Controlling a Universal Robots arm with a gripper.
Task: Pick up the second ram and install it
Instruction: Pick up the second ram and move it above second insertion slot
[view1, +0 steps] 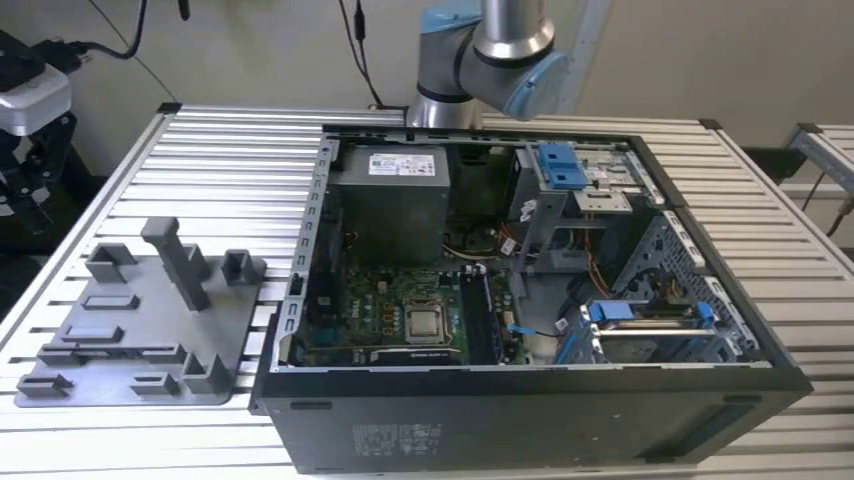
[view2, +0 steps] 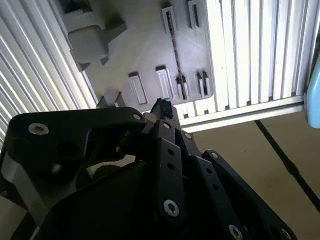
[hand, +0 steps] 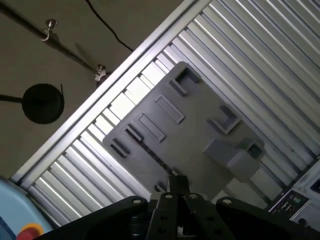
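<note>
**Gripper (hand: 176, 184) poised high above fixture plate, memory stick in its slot**

Fingertips pressed together and with nothing visible between them, the black gripper hangs well above a slatted aluminium tabletop (view1: 227, 150), looking down on a grey fixture plate (hand: 195, 132). In both wrist views a thin dark strip, apparently the second ram (hand: 152, 154) standing on its edge, sits in a long narrow slot of that plate, well apart from the gripper. The second wrist view shows the same strip (view2: 175, 50) running between small raised blocks of the plate.

In the exterior view the fixture plate (view1: 134, 330), with its upright posts (view1: 174, 255), lies flat on the tabletop at the exterior view's left. Just beside it stands an open computer case (view1: 534, 420). Inside the case a green motherboard (view1: 387, 295) carries a square silver processor (view1: 427, 322), with dark memory slots just beside it towards the exterior view's right; whether a stick stands in them cannot be told. The grey and pale-blue arm (view1: 487, 60) rises from behind the case at the tabletop's far edge.
</note>
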